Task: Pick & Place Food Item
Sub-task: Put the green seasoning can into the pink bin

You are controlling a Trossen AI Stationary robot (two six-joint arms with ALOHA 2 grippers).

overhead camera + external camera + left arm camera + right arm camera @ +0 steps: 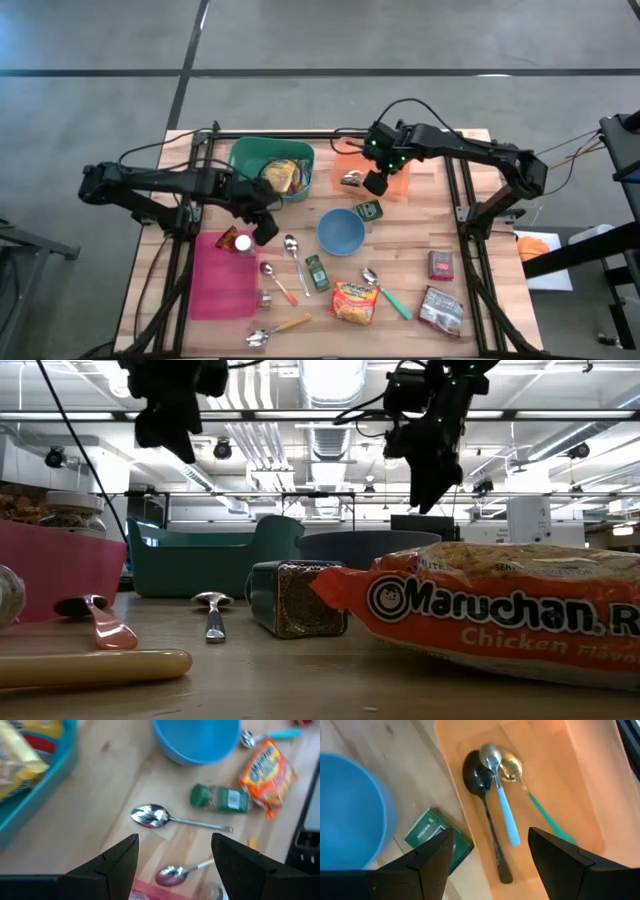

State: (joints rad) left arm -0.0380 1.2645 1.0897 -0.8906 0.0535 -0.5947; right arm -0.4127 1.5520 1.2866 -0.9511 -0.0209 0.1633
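Maruchan ramen packet (355, 301) flat on the table (420, 235) at six o'clock of the blue bowl (341, 232), untouched. Left gripper (266, 228) at nine o'clock of the bowl, fingers spread, empty. Right gripper (375, 182) over the orange tray (400, 184) of spoons, spread, empty. Risks, judged: crinkly wrapper slipping from a shallow pinch; snagging neighbouring spoon (292, 255) or green spice jar (317, 272).

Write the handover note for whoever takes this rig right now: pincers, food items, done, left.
Left pincer: open, empty, above the pink tray's far right corner.
Right pincer: open, empty, over the orange tray holding three spoons.
Done: yellow packet lies in the teal bin.
Left on the table: ramen packet, green spice jar, green packet, red packet, silver bag. Blue bowl sits empty.
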